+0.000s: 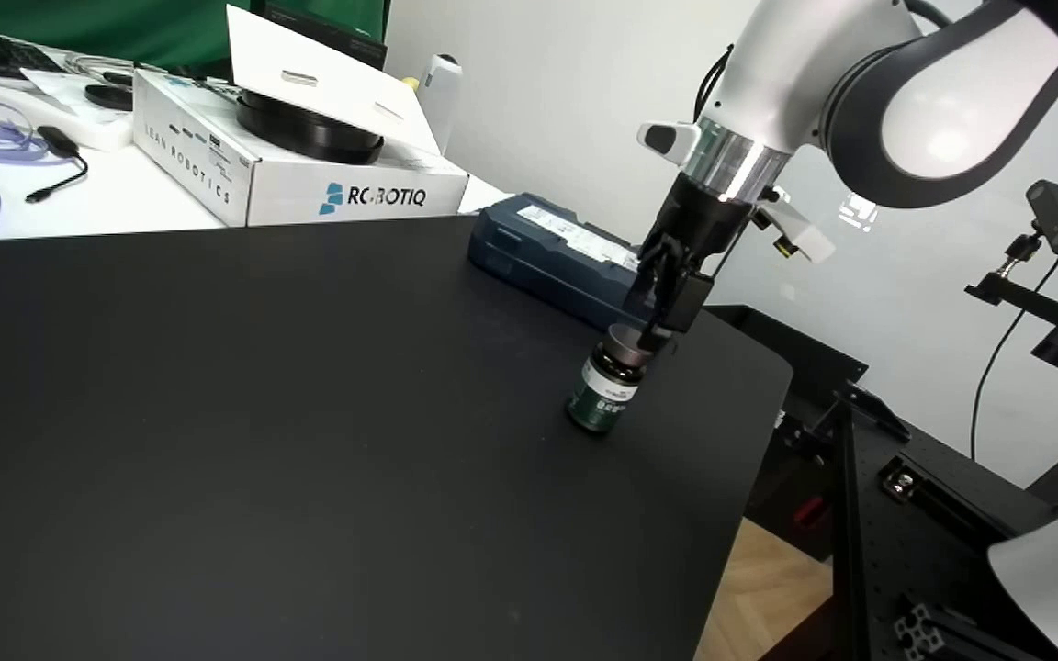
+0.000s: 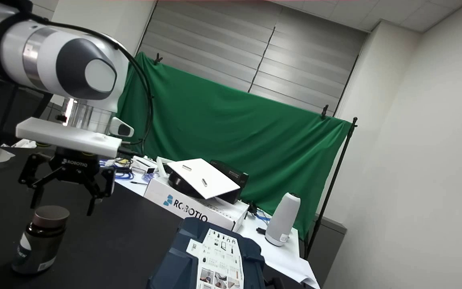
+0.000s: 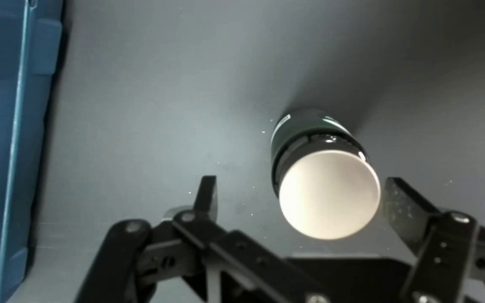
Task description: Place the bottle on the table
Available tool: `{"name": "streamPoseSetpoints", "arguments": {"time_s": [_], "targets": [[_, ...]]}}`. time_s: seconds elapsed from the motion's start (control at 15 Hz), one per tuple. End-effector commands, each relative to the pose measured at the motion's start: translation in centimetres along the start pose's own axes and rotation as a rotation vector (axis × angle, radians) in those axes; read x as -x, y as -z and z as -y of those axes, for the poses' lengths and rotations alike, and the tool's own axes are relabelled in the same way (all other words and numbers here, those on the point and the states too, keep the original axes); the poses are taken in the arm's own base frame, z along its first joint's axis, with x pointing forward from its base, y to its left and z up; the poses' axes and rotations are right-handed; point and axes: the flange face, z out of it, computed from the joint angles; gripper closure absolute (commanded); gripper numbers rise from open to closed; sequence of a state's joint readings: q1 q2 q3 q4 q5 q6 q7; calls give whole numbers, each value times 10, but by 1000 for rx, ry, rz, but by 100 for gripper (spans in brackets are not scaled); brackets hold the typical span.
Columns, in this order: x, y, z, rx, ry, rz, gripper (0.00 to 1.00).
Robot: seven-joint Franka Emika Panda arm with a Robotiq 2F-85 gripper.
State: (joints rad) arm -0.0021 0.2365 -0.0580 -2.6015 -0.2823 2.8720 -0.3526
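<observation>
The bottle [image 1: 601, 400] is small, with a dark green body, white label and brownish cap. It stands upright on the matte black table [image 1: 309, 441], near the dark blue case. It also shows in an exterior view [image 2: 40, 247] and, from above, in the wrist view [image 3: 330, 195], where the cap looks pale. My gripper [image 1: 659, 338] is open at cap height with nothing held. In the wrist view the fingers [image 3: 301, 183] are wide apart and the cap lies between them, closer to the right finger. The open fingers also show in an exterior view [image 2: 63, 208], just behind the cap.
A flat dark blue case [image 1: 552, 262] lies on the table close to the bottle, at the left edge of the wrist view [image 3: 6, 147]. A white Robotiq box [image 1: 354, 193] stands beyond the table edge, with a white board and black round object on it.
</observation>
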Motion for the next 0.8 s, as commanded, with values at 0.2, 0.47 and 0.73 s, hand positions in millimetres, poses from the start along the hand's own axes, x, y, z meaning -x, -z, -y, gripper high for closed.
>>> {"name": "streamPoseSetpoints", "arguments": {"time_s": [0.2,0.47,0.73], "targets": [[32,99,-33,45,-93,-63,0],[30,111,-42,51,-83,-52,0],[42,126,-34,46,-70,-49,0]]}}
